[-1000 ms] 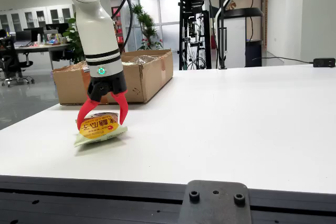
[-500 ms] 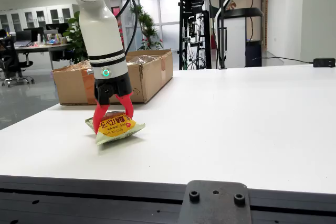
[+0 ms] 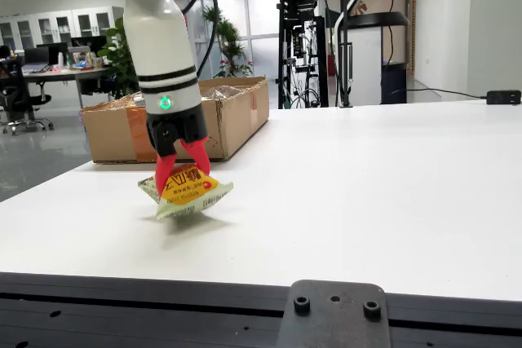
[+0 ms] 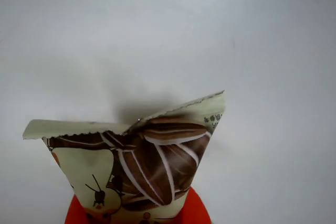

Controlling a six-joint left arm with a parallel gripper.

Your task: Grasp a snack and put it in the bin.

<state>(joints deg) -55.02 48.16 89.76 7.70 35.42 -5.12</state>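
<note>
A yellow and pale green snack packet [image 3: 189,191] hangs just above the white table [image 3: 367,193], pinched between the red fingers [image 3: 197,155] of my gripper [image 3: 181,170] in the view from the side. The gripper is shut on the packet's upper part. In the view that rides on the gripper, the same snack packet [image 4: 136,166] fills the lower middle, printed with brown sunflower seeds, and a red finger [image 4: 197,213] shows beneath it. An open cardboard bin [image 3: 183,116] stands behind the arm at the table's far left.
Crinkled wrapping shows inside the bin. A black mounting plate [image 3: 334,315] sits at the table's near edge. A black equipment rack [image 3: 314,38] stands beyond the far edge, and a black box with a cable [image 3: 503,97] sits on the table at its far right edge.
My gripper has closed on the snack packet, lifted it off the table and carried it a little to the right in the view from the side.
</note>
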